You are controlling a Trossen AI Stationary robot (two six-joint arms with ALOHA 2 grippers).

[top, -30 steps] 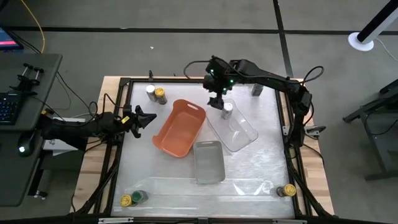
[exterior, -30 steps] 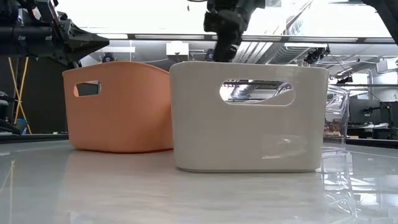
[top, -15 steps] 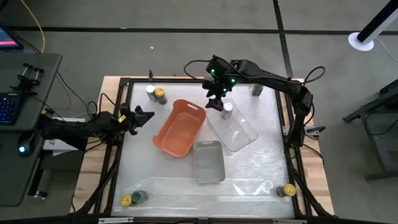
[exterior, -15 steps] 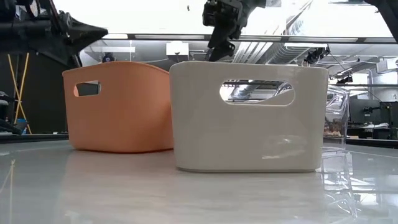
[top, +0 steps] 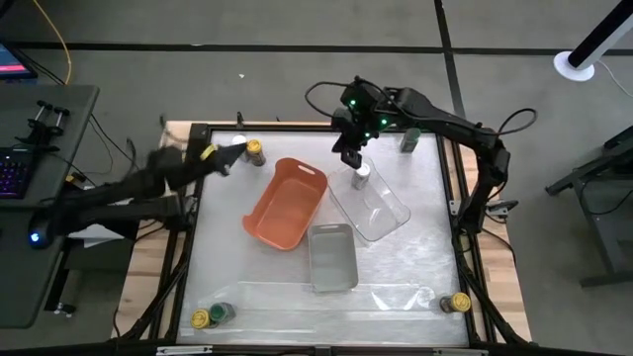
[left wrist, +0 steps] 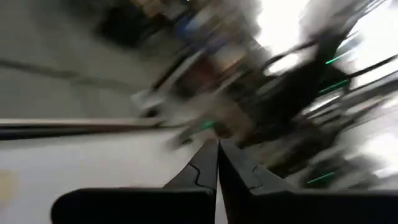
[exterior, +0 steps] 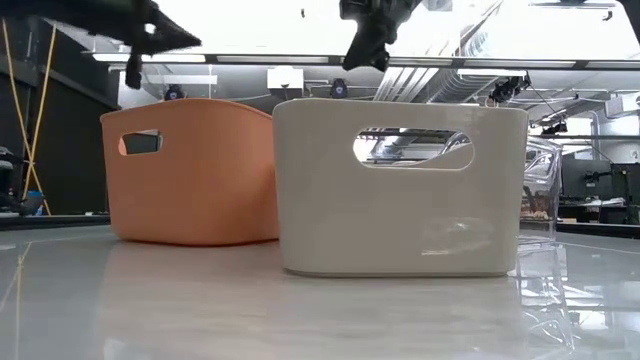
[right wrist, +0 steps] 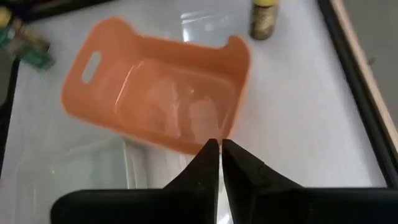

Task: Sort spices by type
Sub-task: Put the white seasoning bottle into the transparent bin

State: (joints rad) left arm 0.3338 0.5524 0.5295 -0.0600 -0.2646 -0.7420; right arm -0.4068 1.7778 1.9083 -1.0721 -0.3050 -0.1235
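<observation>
A silver-lidded spice jar (top: 362, 174) stands in the far end of the clear tray (top: 388, 216). My right gripper (top: 348, 156) hovers just beside and above it, shut and empty; the right wrist view (right wrist: 219, 147) shows its tips together. Two jars, one silver-lidded (top: 240, 145) and one yellow-lidded (top: 255, 151), stand at the far left. My left gripper (top: 235, 154) is beside them in mid-air, blurred, and its tips meet in the left wrist view (left wrist: 217, 147). Another jar (top: 408, 141) stands at the far right.
The orange tray (top: 287, 203) and grey tray (top: 332, 259) sit mid-table beside the clear tray. Two jars (top: 210, 315) stand at the near left corner and a yellow-lidded one (top: 460, 304) at the near right corner. A black frame edges the table.
My left arm has swung quickly up and toward the table's far edge, from beside the left edge to the two far-left jars. My right gripper has risen and hardly moved sideways from the jar in the clear tray, which stays put.
</observation>
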